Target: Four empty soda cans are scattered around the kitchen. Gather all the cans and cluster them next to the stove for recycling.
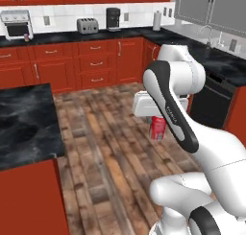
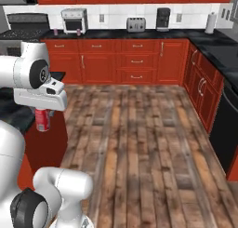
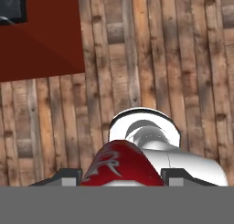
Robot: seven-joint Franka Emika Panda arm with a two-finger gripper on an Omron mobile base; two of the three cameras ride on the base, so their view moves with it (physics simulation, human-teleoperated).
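Wood-plank floor (image 2: 139, 143) spans a kitchen of red cabinets and black marbled counter (image 1: 26, 119). Hand (image 3: 119, 179), closed on a small red soda can with silvery top (image 1: 157, 128), carries it upright above the floor, beside the island counter. On the far counter stand a silver toaster oven (image 2: 74, 20), a grey toaster (image 2: 135, 24) and a black coffee maker (image 2: 163, 18).
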